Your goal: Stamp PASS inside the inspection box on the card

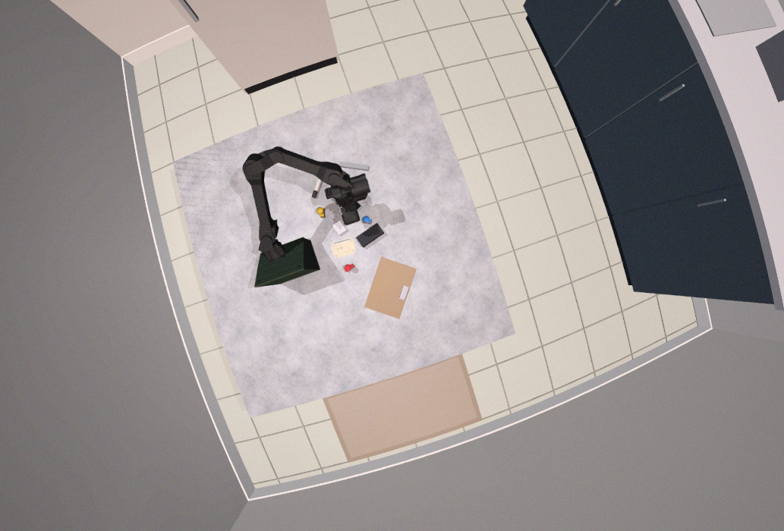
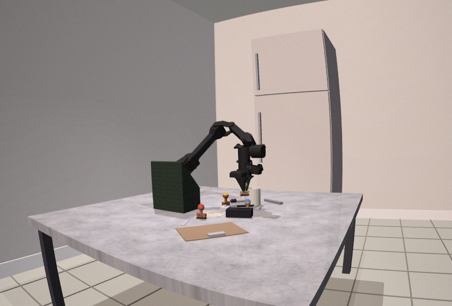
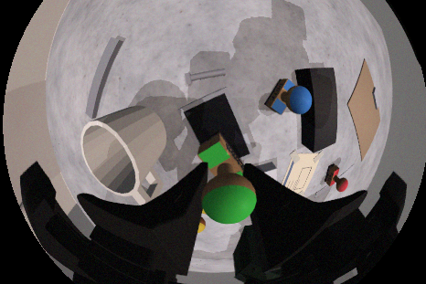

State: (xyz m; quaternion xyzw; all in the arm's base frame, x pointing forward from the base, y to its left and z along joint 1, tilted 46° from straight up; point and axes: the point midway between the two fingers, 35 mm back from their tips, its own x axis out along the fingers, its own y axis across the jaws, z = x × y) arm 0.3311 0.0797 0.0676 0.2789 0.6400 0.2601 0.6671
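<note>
My gripper [image 2: 246, 187] [image 3: 226, 168] is shut on the green-knobbed stamp [image 2: 244, 193] [image 3: 228, 204], whose wooden block reads PASS in the exterior view. The stamp is upright and raised above the bench. In the wrist view its block overlaps the near end of the black ink pad [image 3: 211, 119], with a gap below it. The gripper hides the pad from above. The cream card [image 1: 343, 249] [image 2: 215, 214] [image 3: 297, 170] lies flat on the bench, with a printed outline box. I see no print in the box; a finger hides part of the card in the wrist view.
A blue stamp [image 1: 366, 219] [image 3: 300, 99] stands beside a black block [image 1: 369, 236] [image 2: 239, 212] [image 3: 325, 115]. A red stamp [image 1: 348, 268] [image 2: 201, 206] is near the card, a yellow stamp [image 1: 320, 212] [image 2: 226, 195] behind. A mug [image 3: 146, 129], grey bar [image 3: 101, 80] and brown board [image 1: 386, 281] lie around.
</note>
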